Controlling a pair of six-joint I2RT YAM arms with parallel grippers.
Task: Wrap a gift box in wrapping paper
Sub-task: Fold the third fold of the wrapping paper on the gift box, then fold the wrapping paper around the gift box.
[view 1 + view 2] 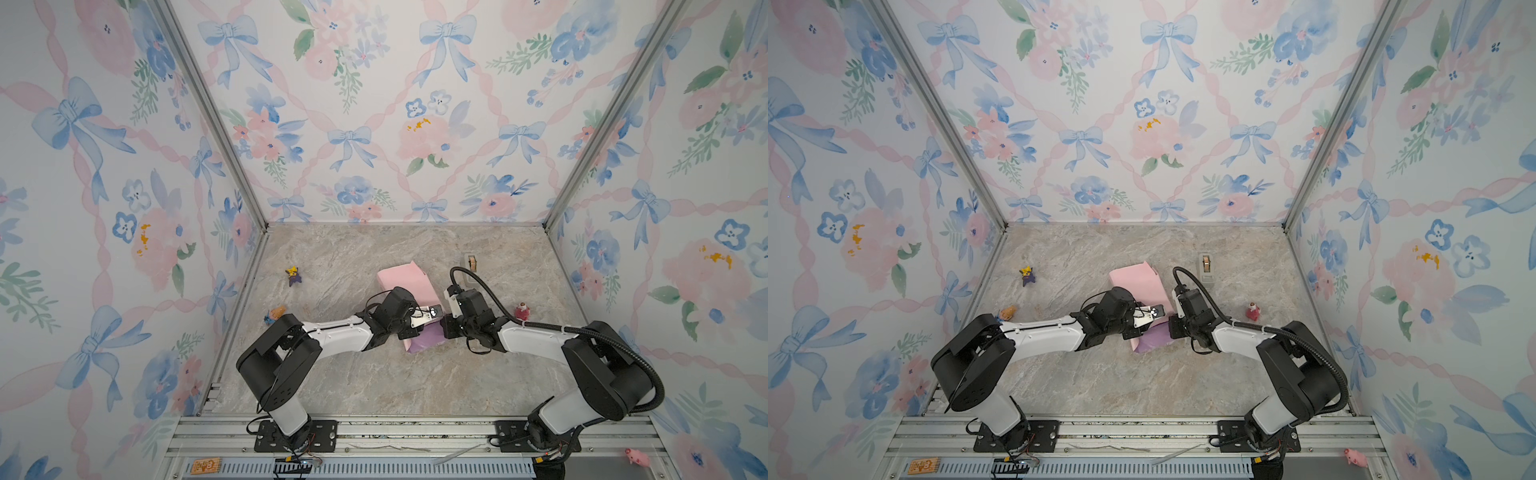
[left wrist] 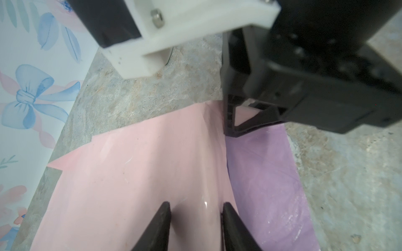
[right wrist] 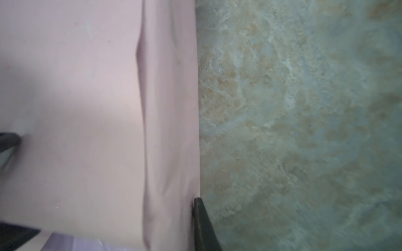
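The wrapping paper (image 1: 405,282) lies creased on the table (image 1: 374,382). Most of it is pale pink side up, and its lilac side shows at the end under the two wrists. The left gripper (image 2: 196,215) rests on the pink side, its fingers partly apart on either flank of a raised, glossy fold. We cannot tell whether they pinch it. The right gripper (image 2: 233,130) points down where pink meets lilac. In its wrist view one finger (image 3: 202,221) touches the paper's straight edge, but we cannot tell whether its jaws are apart or together.

The table is a matte, stone-patterned slab, grey veined with tan. Just beyond the paper, on the right arm's side, stands a small grey-beige tape dispenser (image 1: 471,264). Well apart from the paper on the left arm's side we see a purple-and-yellow figurine (image 1: 293,275) and an orange figurine (image 1: 275,313). A red figurine (image 1: 521,311) sits on the right arm's side. Walls (image 1: 353,124) printed with watercolour bows and flowers in pink and blue enclose three sides, joined by aluminium posts (image 1: 216,124).
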